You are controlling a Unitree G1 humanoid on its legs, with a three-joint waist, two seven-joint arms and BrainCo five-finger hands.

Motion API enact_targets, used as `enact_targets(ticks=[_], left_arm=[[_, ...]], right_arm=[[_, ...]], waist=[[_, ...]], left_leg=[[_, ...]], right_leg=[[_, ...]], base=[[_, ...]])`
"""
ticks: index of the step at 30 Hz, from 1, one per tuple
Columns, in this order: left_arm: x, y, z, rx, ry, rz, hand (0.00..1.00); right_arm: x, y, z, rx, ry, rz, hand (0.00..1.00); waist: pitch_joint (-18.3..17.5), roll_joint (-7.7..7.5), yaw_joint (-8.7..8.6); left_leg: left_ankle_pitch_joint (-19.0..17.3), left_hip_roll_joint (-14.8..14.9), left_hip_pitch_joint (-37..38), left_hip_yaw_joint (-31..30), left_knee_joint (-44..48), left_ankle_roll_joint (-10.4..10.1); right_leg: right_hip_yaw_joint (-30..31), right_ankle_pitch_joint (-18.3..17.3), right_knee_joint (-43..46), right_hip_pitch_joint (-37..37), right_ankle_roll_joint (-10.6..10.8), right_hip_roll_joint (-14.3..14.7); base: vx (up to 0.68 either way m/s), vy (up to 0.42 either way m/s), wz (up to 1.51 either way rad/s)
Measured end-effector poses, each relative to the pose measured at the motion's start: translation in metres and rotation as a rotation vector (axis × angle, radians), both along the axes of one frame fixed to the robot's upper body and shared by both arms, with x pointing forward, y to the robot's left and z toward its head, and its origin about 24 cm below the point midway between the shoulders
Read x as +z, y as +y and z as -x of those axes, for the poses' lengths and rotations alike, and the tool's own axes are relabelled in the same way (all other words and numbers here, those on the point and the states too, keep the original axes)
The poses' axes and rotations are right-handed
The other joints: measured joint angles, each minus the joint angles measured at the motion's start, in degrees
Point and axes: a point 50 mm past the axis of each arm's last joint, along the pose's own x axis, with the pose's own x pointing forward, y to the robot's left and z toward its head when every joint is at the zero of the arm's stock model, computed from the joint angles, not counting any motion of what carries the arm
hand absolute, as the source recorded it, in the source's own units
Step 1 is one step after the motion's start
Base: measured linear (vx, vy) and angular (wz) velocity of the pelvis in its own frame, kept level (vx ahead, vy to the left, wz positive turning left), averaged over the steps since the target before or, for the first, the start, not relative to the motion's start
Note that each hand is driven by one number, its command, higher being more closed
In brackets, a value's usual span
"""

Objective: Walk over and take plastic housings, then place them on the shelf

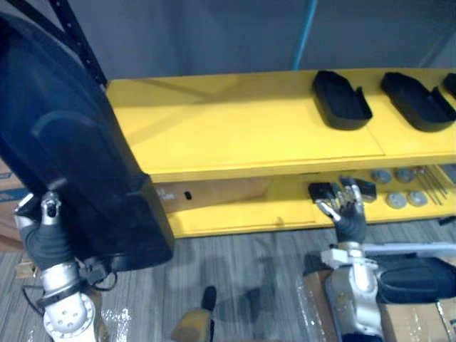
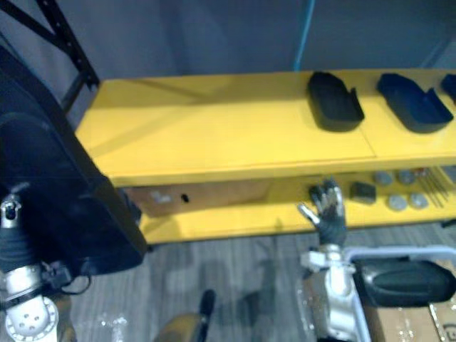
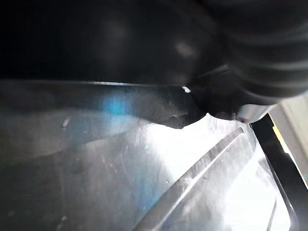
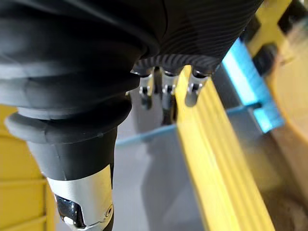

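Top shelf (image 1: 235, 125) bare left of black housings (image 1: 342, 100)

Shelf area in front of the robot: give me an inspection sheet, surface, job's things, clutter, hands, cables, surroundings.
Surface: yellow shelf, two levels, top bare at its left.
Job's things: black housings on the top level at the right; a large black housing at the left hand.
Clutter: grey discs, metal rods, small dark blocks on the lower level.
Hands: left hand at the large housing's lower edge; right hand open, raised before the lower level.
Cables: black ones at the left wrist.
Surroundings: grey floor, cardboard box, grey wall behind.
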Motion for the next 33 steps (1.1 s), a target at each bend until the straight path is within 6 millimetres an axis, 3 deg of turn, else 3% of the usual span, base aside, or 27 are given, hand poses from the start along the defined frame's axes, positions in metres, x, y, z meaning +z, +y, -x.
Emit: enact_targets(ticks=[1,2,3,6,7,9,11,13,14,16,17,18,20,23,28,33], left_arm=[[0.002,-0.001,-0.002,-0.008,-0.005,-0.012,1.0],[0.004,0.0,-0.002,-0.008,-0.007,-0.021,1.0],[0.006,0.0,-0.004,-0.008,-0.012,-0.031,1.0],[0.006,0.002,-0.007,0.006,-0.008,-0.016,1.0],[0.008,0.001,-0.014,-0.004,-0.008,-0.012,1.0],[0.011,-0.001,-0.023,-0.017,-0.026,-0.007,1.0],[0.01,-0.006,-0.044,-0.066,-0.022,0.015,1.0],[0.005,-0.011,-0.049,-0.082,0.012,0.015,1.0],[0.002,-0.013,-0.047,-0.089,0.03,0.013,1.0],[-0.005,-0.013,-0.043,-0.084,0.057,0.027,1.0],[-0.014,-0.015,-0.038,-0.077,0.086,0.062,1.0],[-0.018,-0.015,-0.035,-0.07,0.1,0.078,1.0],[-0.018,-0.016,-0.029,-0.065,0.094,0.083,1.0],[-0.007,-0.019,-0.025,-0.078,0.026,0.055,1.0],[-0.001,-0.021,-0.028,-0.115,0.003,0.029,1.0],[0.006,-0.032,-0.04,-0.224,0.015,-0.021,1.0]], right_arm=[[-0.002,-0.001,0.002,-0.008,0.005,-0.004,0.0],[0.0,-0.001,0.001,-0.008,-0.002,-0.004,0.0],[0.003,0.001,-0.003,0.002,-0.022,-0.003,0.0],[0.012,0.004,-0.011,0.014,-0.059,0.008,0.0],[0.015,0.002,-0.013,0.005,-0.073,0.01,0.0],[0.017,-0.004,-0.01,-0.026,-0.089,0.02,0.0],[0.024,-0.016,-0.004,-0.086,-0.126,0.035,0.0],[0.035,-0.021,0.004,-0.131,-0.175,0.059,0.0],[0.044,-0.022,0.006,-0.155,-0.218,0.066,0.0],[0.053,-0.022,0.005,-0.174,-0.249,0.105,0.0],[0.06,-0.024,0.003,-0.211,-0.262,0.144,0.0],[0.064,-0.026,0.003,-0.246,-0.265,0.17,0.0],[0.071,-0.028,0.006,-0.355,-0.288,0.213,0.0],[0.092,-0.031,0.016,-0.536,-0.38,0.294,0.0],[0.111,-0.054,0.042,-0.825,-0.471,0.346,0.0],[0.11,-0.078,0.069,-1.004,-0.439,0.346,0.0]], waist=[[-0.5,0.62,-0.54],[-0.56,0.62,-0.68],[-0.67,0.68,-0.68],[-0.53,1.09,-1.15],[-0.33,2.14,-1.86],[-0.54,2.12,-2.48],[-0.65,1.98,-3.62],[-1.24,1.32,-4.62],[-2.02,0.7,-4.72],[-3.33,0.68,-4.05],[-4.36,2.55,-2.93],[-5.19,3.94,-2.87],[-6.08,5.37,-2.94],[-6.96,6.38,-3.41],[-7.5,6.15,-5.63],[-9.7,5.32,-7.9]], left_leg=[[-0.36,0.62,0.61,-1.0,-0.1,0.48],[-0.59,1.02,1.48,-1.03,-0.78,0.8],[-0.95,2.2,3.86,-1.19,-2.73,1.55],[-1.92,3.74,6.58,-1.23,-3.13,2.22],[-2.43,4.69,7.62,-2.6,-3.31,1.47],[-2.67,4.93,8.51,-4.23,-4.31,1.12],[-3.21,3.97,9.02,-8.14,-4.41,0.34],[-3.56,2.56,9.26,-10.31,-4.29,-0.2],[-4.15,1.59,9.32,-10.35,-4.19,-0.99],[-5.69,1.21,9.38,-10.21,-3.29,-1.59],[-7.04,2.67,9.28,-9.01,-1.93,-3.06],[-7.45,3.81,9.64,-7.93,-2.03,-3.17],[-7.84,5.49,11.22,-5.71,-3.03,-3.0],[-7.88,6.88,11.68,-3.67,-4.3,-3.03],[-7.84,7.05,12.16,-3.16,-4.55,-3.04],[-6.71,6.93,12.31,-2.17,-6.16,-3.52]], right_leg=[[1.35,4.7,9.81,-5.35,-2.27,-0.92],[1.58,7.88,13.31,-7.1,-2.32,-1.33],[1.74,13.35,19.65,-10.51,-2.66,-2.28],[1.73,9.06,20.48,-13.44,0.91,-1.88],[2.03,7.63,15.11,-14.26,3.43,0.16],[5.05,6.63,7.54,-14.98,5.16,3.03],[12.5,7.45,-3.25,-15.49,6.62,6.56],[14.33,9.11,-6.77,-15.44,8.33,6.72],[13.92,13.2,-8.96,-15.29,7.6,6.3],[12.55,14.64,-12.77,-13.17,7.97,6.07],[12.07,15.61,-17.58,-10.26,8.16,7.57],[11.43,16.57,-20.14,-8.47,7.62,8.7],[10.97,17.46,-23.03,-5.98,7.01,10.25],[11.03,18.12,-24.99,-5.48,6.35,11.51],[10.69,18.89,-26.75,-4.18,6.18,11.65],[9.15,18.89,-27.15,-3.42,6.17,11.03]], base=[[0.07,0.243,0.24],[0.08,0.26,0.02],[0.07,0.201,-0.15],[0.13,0.185,-0.1],[0.2,0.11,0.14],[0.2,0.053,0.46],[0.18,-0.029,0.87],[0.16,-0.091,0.97],[0.23,-0.187,0.86],[0.19,-0.197,0.23],[0.17,-0.177,-0.04],[0.18,-0.175,-0.02],[0.12,-0.129,-0.01],[0.06,-0.105,-0.13],[0.01,-0.011,-0.01],[-0.01,0.006,0.14]])
